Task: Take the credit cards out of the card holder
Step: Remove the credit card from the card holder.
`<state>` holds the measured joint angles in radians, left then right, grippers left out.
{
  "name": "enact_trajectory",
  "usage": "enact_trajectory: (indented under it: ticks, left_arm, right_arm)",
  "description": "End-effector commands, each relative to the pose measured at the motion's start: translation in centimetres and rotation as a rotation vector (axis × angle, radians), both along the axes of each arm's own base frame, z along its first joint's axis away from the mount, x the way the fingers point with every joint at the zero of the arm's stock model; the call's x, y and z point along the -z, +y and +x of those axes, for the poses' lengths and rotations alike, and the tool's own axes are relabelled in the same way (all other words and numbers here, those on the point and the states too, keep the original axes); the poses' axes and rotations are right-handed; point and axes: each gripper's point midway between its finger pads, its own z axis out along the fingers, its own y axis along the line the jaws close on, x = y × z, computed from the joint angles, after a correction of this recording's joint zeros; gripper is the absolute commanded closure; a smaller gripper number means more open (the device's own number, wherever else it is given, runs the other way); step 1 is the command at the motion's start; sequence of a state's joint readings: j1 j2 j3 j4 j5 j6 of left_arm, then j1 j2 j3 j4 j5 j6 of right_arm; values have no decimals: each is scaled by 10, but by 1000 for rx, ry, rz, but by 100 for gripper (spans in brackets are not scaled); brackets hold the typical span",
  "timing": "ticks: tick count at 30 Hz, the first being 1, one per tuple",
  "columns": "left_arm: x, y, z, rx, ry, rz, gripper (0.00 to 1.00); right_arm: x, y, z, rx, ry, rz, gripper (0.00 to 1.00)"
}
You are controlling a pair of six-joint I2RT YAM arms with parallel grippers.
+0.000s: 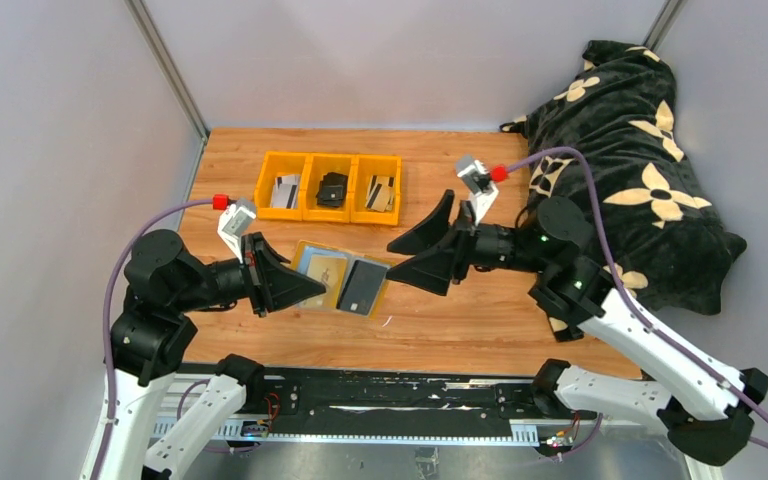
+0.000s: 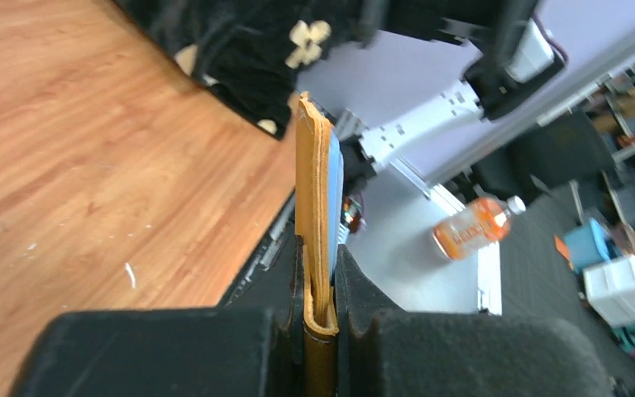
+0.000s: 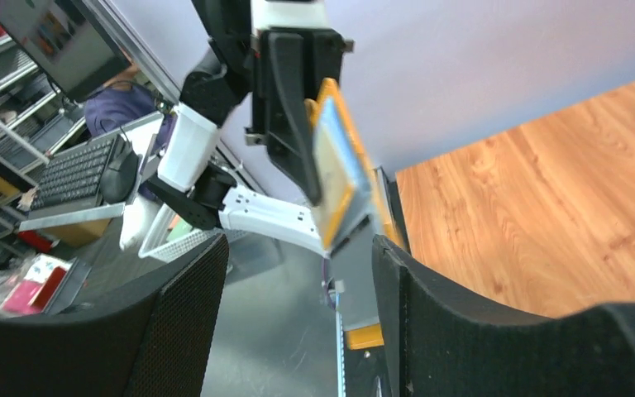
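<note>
My left gripper [image 1: 305, 288] is shut on the mustard-yellow card holder [image 1: 332, 276] and holds it open above the table. A tan card [image 1: 323, 270] shows in its left half and a dark grey panel [image 1: 363, 286] in its right half. In the left wrist view the card holder [image 2: 317, 207] stands edge-on, pinched between my left gripper's [image 2: 321, 318] jaws. My right gripper [image 1: 392, 258] is open just right of the card holder. In the right wrist view the card holder [image 3: 339, 161] is ahead of my right gripper [image 3: 298, 248], and the grey panel [image 3: 357, 273] lies close beside the right finger [image 3: 430, 306], not gripped.
Three joined yellow bins [image 1: 304, 186] stand at the back, holding cards, some of them black. A black blanket with pale flowers [image 1: 630, 150] fills the right side. The table's near edge and a black rail [image 1: 390, 395] lie below the grippers.
</note>
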<state>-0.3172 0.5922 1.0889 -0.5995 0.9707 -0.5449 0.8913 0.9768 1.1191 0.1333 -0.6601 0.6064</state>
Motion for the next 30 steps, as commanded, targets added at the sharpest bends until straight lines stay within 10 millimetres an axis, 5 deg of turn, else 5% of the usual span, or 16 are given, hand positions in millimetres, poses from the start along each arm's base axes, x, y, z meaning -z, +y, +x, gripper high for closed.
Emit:
enact_trajectory:
  ticks: [1,8,22,30]
  left_arm:
    - [-2,11,33,-197,-50,39,100]
    - [-1,10,39,-208,-29,29,100]
    - [-22,-3,9,-33,13,-68,100]
    - [-19,-4,8,-23,29,-81,100]
  right_arm:
    - [-11,-4,-1,42,33,49,32]
    - [12,34,-30,-128,66,10,35]
    - [38,67,-19,-179,111,-38,40]
    - [21,73,-23,-236,138,38,65]
